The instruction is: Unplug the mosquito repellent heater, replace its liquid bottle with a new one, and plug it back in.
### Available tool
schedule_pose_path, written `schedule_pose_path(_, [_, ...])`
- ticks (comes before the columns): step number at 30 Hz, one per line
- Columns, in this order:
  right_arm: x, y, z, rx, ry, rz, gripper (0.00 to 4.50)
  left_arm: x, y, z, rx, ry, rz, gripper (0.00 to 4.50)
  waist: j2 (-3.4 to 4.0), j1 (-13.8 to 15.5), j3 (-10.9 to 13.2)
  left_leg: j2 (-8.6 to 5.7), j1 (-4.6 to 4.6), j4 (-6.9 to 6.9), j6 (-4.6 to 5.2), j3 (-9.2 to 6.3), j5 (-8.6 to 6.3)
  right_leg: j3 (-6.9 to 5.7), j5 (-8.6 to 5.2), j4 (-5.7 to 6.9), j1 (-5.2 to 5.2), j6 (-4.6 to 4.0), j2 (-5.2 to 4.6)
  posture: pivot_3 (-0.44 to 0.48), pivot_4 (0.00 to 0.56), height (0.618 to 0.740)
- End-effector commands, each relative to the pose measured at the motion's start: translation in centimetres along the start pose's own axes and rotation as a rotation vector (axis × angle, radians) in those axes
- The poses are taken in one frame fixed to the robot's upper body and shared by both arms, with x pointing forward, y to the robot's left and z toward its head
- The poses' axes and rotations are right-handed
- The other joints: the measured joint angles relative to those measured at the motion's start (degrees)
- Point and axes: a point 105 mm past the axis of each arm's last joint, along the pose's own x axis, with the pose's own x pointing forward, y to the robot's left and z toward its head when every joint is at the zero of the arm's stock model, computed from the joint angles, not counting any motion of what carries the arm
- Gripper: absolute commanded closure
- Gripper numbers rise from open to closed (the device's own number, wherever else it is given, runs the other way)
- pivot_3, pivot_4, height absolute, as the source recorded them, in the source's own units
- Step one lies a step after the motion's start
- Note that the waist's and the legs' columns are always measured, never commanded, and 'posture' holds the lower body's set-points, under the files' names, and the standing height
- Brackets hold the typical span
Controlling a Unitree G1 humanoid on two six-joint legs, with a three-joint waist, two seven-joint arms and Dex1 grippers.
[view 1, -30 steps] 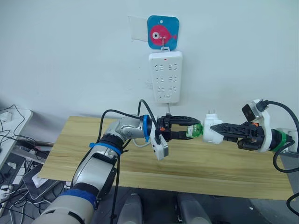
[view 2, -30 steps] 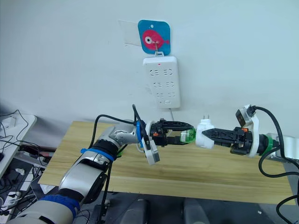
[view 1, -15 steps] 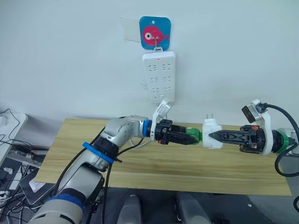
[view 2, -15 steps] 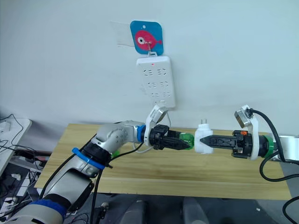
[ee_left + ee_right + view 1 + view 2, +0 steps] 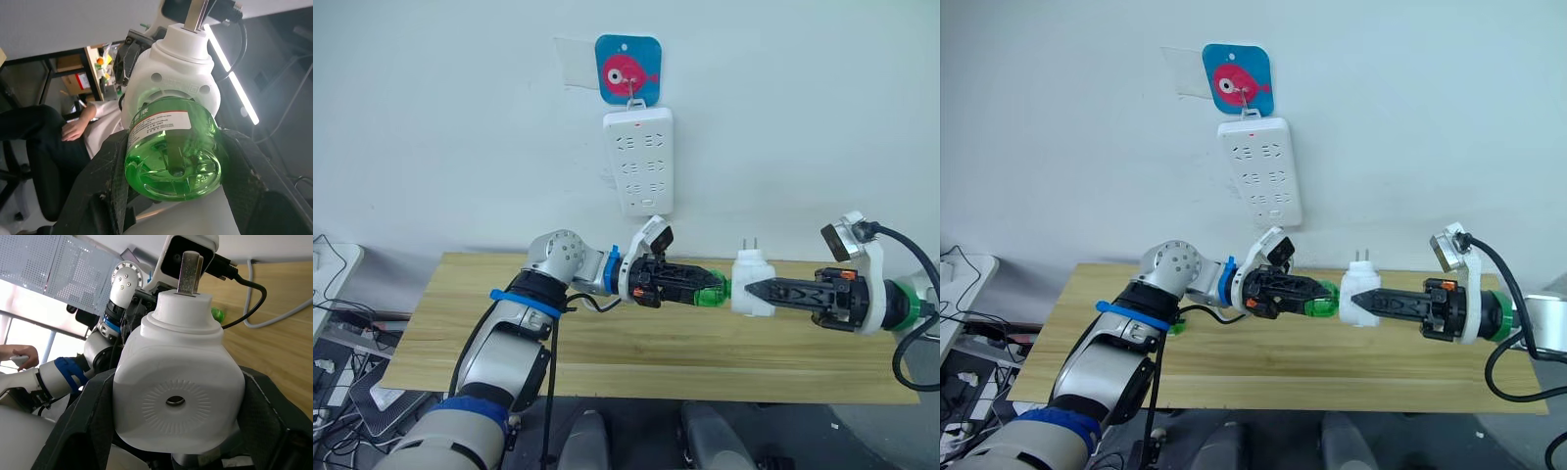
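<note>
Above the wooden table (image 5: 607, 343) my two grippers meet end to end. My left gripper (image 5: 709, 291) is shut on the liquid bottle (image 5: 711, 292), a green clear bottle with a white label (image 5: 171, 156). Its neck end sits inside the base of the mosquito repellent heater (image 5: 753, 285), a white rounded unit with two metal prongs pointing up. My right gripper (image 5: 754, 292) is shut on the heater from the other side, its black fingers (image 5: 93, 416) clamping the white body (image 5: 178, 387). The bottle's neck is hidden inside the heater.
A long white power strip (image 5: 638, 162) hangs on the wall under a blue fish hook (image 5: 628, 69), above and behind the left gripper. A small green object (image 5: 1175, 326) lies on the table by the left forearm. A seated person's hand (image 5: 76, 129) shows in the background.
My left wrist has rolled over, its camera swinging from below the arm to above, turning the bottle against the heater. Both grippers keep their hold. The head camera has shifted.
</note>
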Motion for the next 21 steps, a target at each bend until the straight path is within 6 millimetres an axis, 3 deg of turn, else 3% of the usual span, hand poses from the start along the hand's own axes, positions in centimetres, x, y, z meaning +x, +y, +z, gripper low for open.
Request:
schedule_pose_path(1, [-1.0, 0.5, 1.0, -0.031, -0.028, -0.015, 1.48, -2.0, -0.9, 0.4, 0.042, -0.062, 0.007, 2.26, 0.0, 0.0, 0.0, 0.0, 0.0, 0.0, 0.0, 0.0, 0.0, 0.0, 0.0, 0.0, 0.0, 0.0, 0.0, -0.101, 0.149, 0.74])
schedule_pose_path(9, [0.1, 1.0, 0.9, -0.042, -0.015, 0.035, 1.48, -1.7, -0.9, 0.3, 0.093, -0.061, 0.009, 2.26, 0.0, 0.06, 0.0, 0.0, 0.0, -0.01, 0.0, 0.03, 0.0, 0.02, 0.0, 0.0, 0.0, 0.0, 0.0, -0.088, 0.155, 0.74])
schedule_pose_path(16, [0.4, 0.9, 1.0, -0.032, -0.021, 0.052, 1.48, -2.0, -0.8, 0.6, 0.141, -0.086, 0.024, 0.09, 0.0, 0.27, 0.0, 0.0, 0.0, 0.0, 0.01, 0.03, 0.0, 0.03, 0.0, 0.02, -0.02, 0.0, -0.01, -0.074, 0.162, 0.74])
schedule_pose_path(21, [-0.3, 0.2, 1.3, 0.009, -0.065, 0.047, 1.48, -3.2, -0.8, 0.9, 0.16, -0.129, 0.053, 0.04, -0.01, 0.39, 0.01, -0.02, -0.03, -0.01, 0.0, 0.05, -0.01, 0.03, 0.0, -0.04, -0.02, 0.0, -0.04, -0.074, 0.162, 0.74])
